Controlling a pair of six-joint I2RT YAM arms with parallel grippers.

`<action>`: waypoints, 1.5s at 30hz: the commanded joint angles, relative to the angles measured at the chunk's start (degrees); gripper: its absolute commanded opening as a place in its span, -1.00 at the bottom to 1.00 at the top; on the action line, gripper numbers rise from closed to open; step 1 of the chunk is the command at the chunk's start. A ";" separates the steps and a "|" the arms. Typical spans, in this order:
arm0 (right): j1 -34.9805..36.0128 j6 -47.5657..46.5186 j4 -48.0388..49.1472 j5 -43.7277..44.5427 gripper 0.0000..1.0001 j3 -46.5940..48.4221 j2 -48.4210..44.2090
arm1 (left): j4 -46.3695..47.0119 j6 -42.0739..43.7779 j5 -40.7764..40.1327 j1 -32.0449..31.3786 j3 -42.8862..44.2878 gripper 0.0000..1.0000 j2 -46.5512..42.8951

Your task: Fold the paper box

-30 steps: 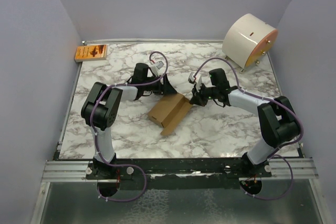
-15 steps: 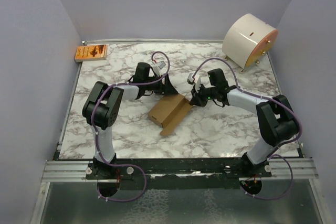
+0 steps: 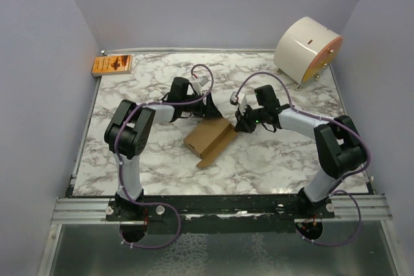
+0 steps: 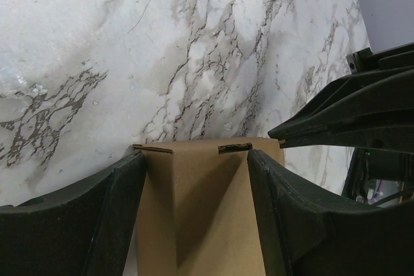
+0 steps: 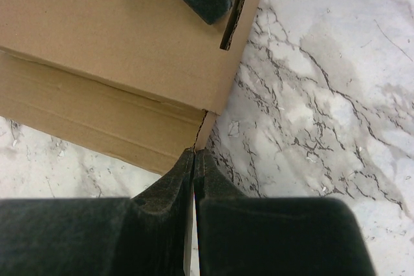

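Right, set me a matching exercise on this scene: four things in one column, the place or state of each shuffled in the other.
Things
1. left hand
2. right hand
3. orange packet
4. white cylinder

Place or state
A. at the far right corner of the table
B. shut, tips at a corner of the paper box
C. at the far left corner of the table
D. fingers spread over the end of the paper box

Pairs: 1-D, 2-B, 3-C, 4-A
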 commanded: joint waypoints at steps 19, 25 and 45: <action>0.06 -1.15 0.47 2.49 -0.88 3.52 2.19 | -4.61 0.20 -2.87 -1.36 4.54 0.42 -0.37; -0.40 -1.01 -0.19 1.03 -0.84 3.97 2.09 | -4.64 0.35 -9.55 0.05 1.26 0.48 -5.70; -4.49 -3.33 -5.15 -9.95 -0.22 5.69 -0.99 | -7.73 -1.28 -27.60 1.88 -18.83 0.41 -31.82</action>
